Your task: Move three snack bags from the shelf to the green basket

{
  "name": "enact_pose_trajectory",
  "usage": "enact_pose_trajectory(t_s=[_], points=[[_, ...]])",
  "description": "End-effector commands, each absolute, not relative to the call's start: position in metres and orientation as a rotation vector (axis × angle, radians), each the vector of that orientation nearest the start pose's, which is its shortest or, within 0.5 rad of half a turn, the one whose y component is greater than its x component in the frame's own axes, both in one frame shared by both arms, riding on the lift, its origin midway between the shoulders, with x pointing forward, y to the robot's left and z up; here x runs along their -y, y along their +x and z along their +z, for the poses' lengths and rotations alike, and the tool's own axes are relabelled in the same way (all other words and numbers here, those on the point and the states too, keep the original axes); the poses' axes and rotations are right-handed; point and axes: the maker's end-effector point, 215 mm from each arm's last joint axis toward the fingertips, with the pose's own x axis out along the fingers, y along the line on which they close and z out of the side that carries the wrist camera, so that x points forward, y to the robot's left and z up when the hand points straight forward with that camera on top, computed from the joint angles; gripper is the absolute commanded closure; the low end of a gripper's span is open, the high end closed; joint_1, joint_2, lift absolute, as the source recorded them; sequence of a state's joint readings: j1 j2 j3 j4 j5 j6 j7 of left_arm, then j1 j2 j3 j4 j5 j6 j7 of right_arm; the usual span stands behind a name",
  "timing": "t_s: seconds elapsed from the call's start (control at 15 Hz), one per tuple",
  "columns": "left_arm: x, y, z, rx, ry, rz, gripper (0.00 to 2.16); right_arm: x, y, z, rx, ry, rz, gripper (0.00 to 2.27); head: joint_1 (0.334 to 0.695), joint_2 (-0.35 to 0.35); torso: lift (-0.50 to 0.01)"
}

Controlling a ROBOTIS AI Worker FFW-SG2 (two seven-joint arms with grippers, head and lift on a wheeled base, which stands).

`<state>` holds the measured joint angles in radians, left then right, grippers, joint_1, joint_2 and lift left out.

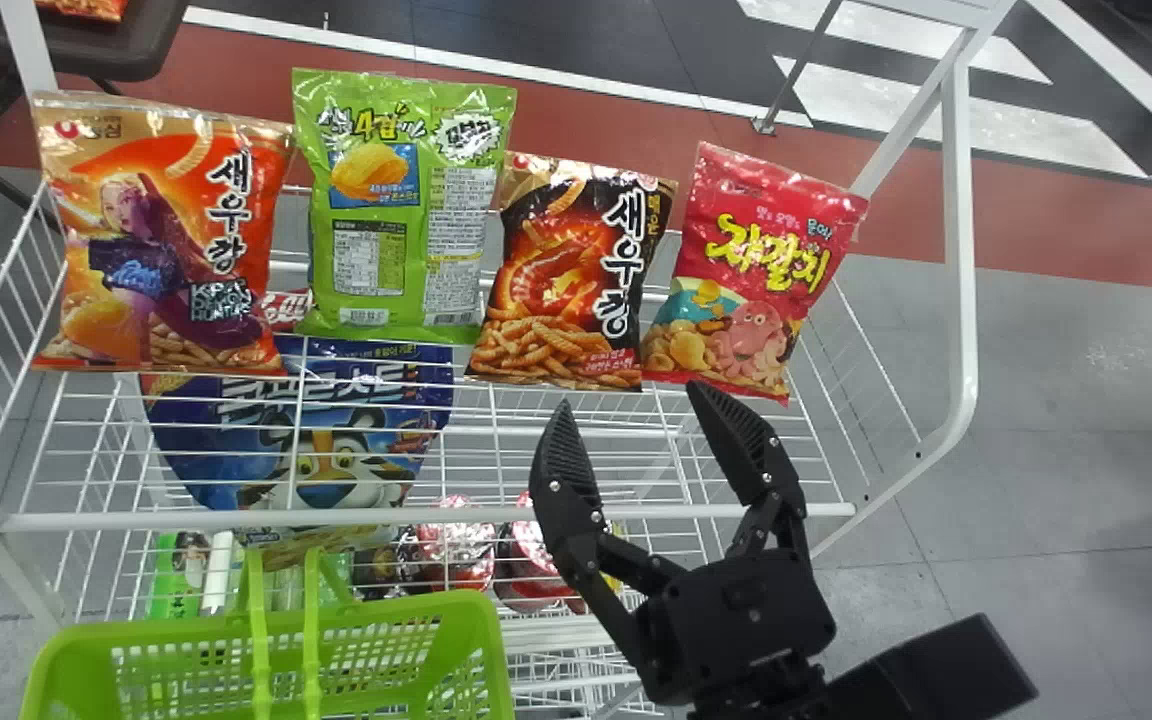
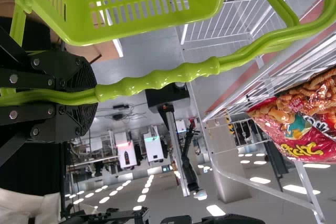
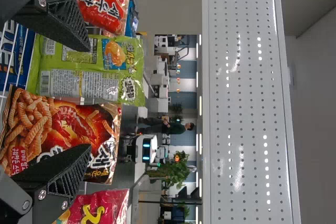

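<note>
Got four snack bags up on the wire shelf point(image 1: 186, 521): orange bag point(image 1: 161, 250) at its left end, then green bag point(image 1: 401, 210), black-and-orange bag point(image 1: 581, 280) and red bag point(image 1: 756, 275). Got the right tool point(image 1: 631, 395) wide open and empty at the shelf's front, facing the last two, and the left tool point(image 2: 95, 97) clamped on the handle point(image 2: 157, 80) of the green basket point(image 1: 386, 612), in front of the shelf toward its left end. Would mostly worry about going in off-centre, maybe knocking a neighbour over or pinching two at once, given such tight spacing. Could also lose one from gripping just slick film, or snag it on the shelf's front rail by lifting too low.
</note>
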<state>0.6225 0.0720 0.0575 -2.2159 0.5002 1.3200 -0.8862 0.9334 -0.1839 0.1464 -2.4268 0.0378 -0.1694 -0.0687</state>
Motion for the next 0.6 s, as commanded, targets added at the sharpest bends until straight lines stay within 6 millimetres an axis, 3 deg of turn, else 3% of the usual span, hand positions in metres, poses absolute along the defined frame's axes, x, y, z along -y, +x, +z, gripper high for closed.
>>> enact_pose_trajectory(t_s=[0.0,0.53], points=[[-0.0173,0.1725,-0.4329,-1.054,-0.904,-1.017,2.11,0.159,0.3242,-0.2468,0.086,-0.02,0.176,0.18,0.695,-0.347,-0.049],[-0.0171,0.1722,-0.434,-1.055,-0.917,-1.013,2.11,0.1574,0.3265,-0.248,0.088,-0.024,0.18,0.18,0.695,-0.339,-0.049]])
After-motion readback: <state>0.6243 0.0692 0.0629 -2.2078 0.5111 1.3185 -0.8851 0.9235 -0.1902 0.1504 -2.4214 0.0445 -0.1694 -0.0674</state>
